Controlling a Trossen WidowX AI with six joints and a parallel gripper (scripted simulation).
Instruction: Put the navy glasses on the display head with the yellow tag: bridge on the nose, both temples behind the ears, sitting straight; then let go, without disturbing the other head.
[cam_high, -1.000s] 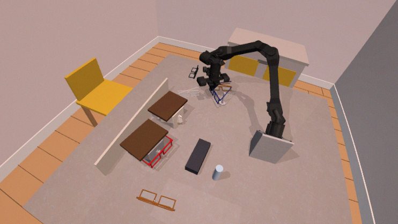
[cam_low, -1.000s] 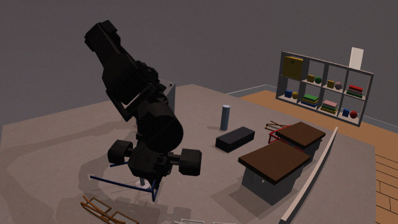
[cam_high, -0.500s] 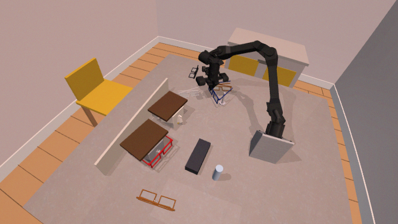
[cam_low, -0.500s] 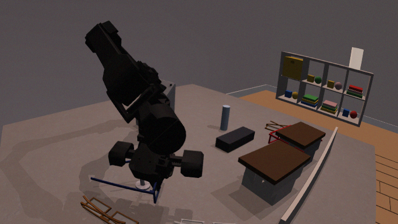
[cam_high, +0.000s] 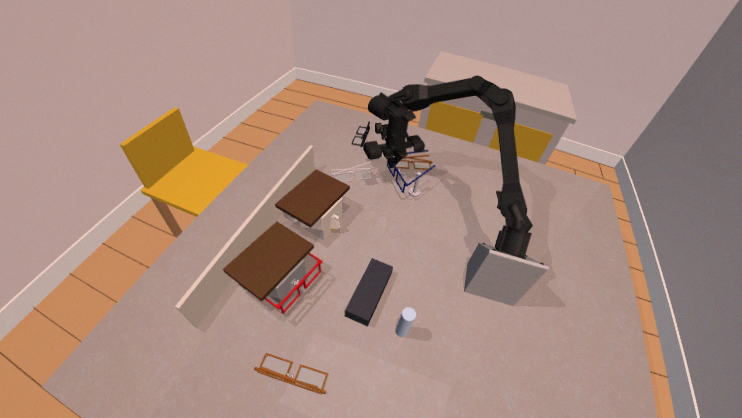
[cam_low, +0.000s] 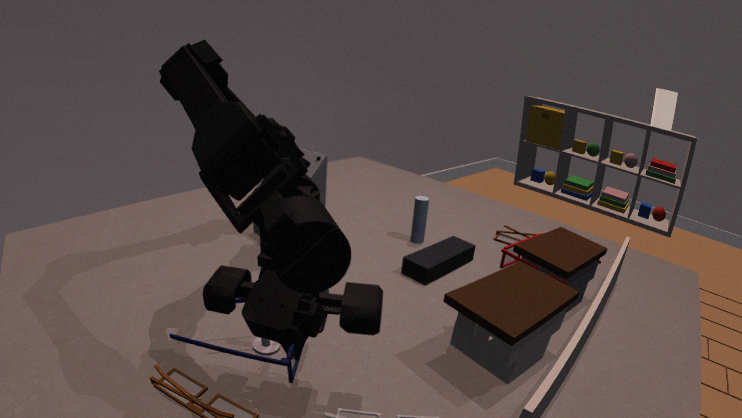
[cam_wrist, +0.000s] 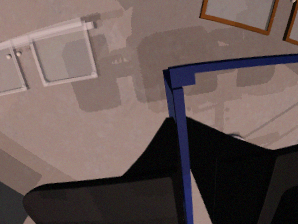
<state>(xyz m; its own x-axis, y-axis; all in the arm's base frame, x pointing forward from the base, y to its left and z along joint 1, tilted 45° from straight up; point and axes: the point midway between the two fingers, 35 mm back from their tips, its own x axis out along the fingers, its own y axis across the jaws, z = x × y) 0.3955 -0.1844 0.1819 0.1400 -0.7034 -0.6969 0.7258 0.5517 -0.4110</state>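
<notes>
Bridge of navy glasses (cam_high: 398, 178) (cam_low: 292, 363) (cam_wrist: 184, 145) hidden.

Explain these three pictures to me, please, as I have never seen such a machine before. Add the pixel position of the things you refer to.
The black machine is a robot arm (cam_high: 507, 140) (cam_low: 223, 140) on a grey block (cam_high: 506, 277). One picture looks down from above, one across the table from another side, and one from the arm's wrist. Its gripper (cam_high: 393, 162) (cam_low: 294, 353) pinches navy glasses (cam_high: 419, 175) (cam_low: 228, 348) (cam_wrist: 182, 130) by the frame. On the table are brown-topped display heads (cam_high: 313, 197) (cam_high: 270, 259) (cam_low: 511, 301) (cam_low: 560, 250), one wearing red glasses (cam_high: 291, 299) (cam_low: 511, 251), plus other glasses, a dark block (cam_high: 369, 290) (cam_low: 438, 259) and a pale cylinder (cam_high: 405, 321) (cam_low: 419, 219).
</notes>
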